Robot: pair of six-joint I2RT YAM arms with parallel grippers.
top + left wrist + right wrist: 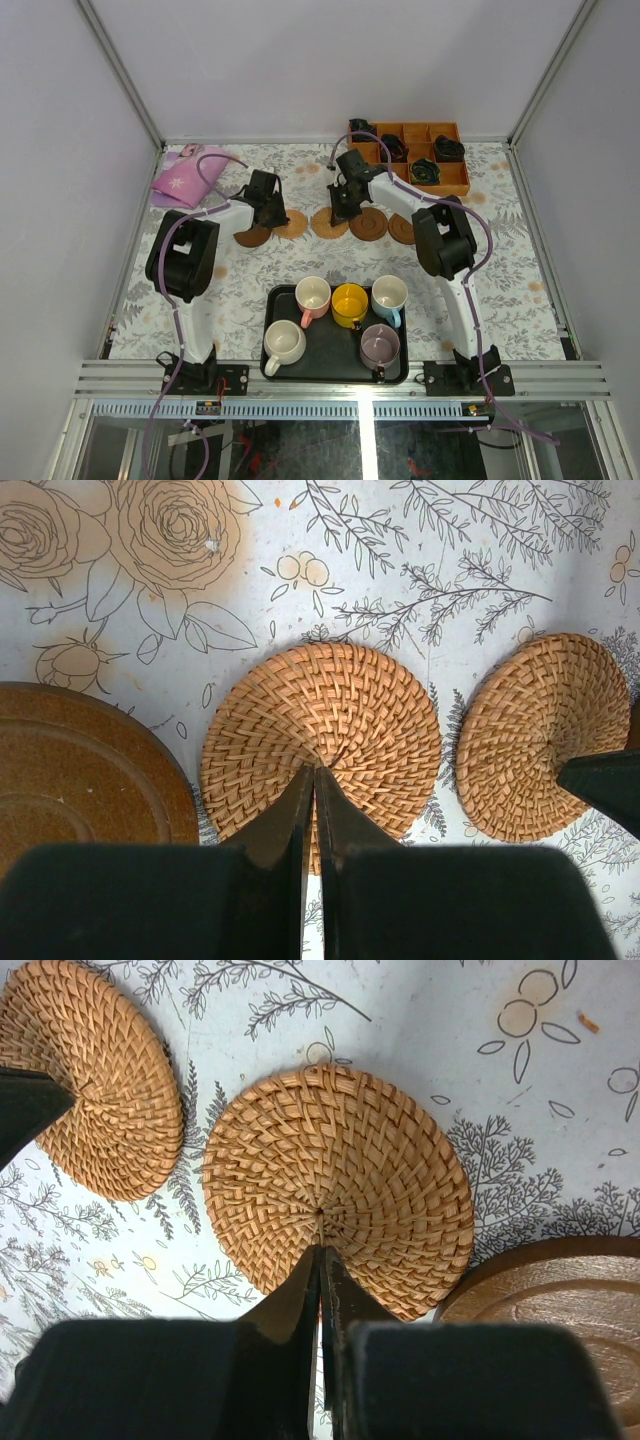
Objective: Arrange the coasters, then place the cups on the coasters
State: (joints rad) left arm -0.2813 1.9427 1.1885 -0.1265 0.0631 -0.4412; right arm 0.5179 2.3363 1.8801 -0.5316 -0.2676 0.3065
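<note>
Clenched and empty, the left end effector (315, 785) points at a woven coaster (330, 710) just beneath its tips; the right end effector (320, 1260) likewise over a second coaster (340, 1180). Light, stiff, thin: probably pinch the rim.

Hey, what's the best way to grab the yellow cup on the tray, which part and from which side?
Come straight down from above and pinch the far rim of the yellow cup, one finger inside. It stands upright, mouth open, and the pink cup and blue cup crowd its left and right, so a grip around the body looks blocked.
</note>
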